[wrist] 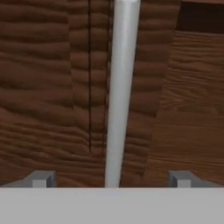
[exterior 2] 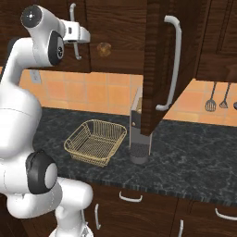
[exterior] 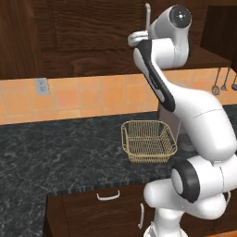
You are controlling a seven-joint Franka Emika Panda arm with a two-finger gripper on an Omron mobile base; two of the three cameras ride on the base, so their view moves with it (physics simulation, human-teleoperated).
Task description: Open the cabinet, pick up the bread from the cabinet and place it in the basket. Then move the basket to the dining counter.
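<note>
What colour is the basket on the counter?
Golden-yellow wire mesh basket, clearest in the right base view.

Three cameras around the basket [exterior: 148, 141]

Both base cameras look down at the basket from the front, one from its left, one from its right. The hand camera sits very close to a cabinet [wrist: 52, 87] handle [wrist: 120, 87], above the basket.

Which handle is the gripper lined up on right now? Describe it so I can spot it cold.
Start at the dark wood cabinet above the orange tiled wall. On its closed left door, above the basket, a straight vertical silver bar handle runs between the open gripper's fingertips. Unlike the handle on the swung-open right door, it lies flat against a shut panel.
</note>
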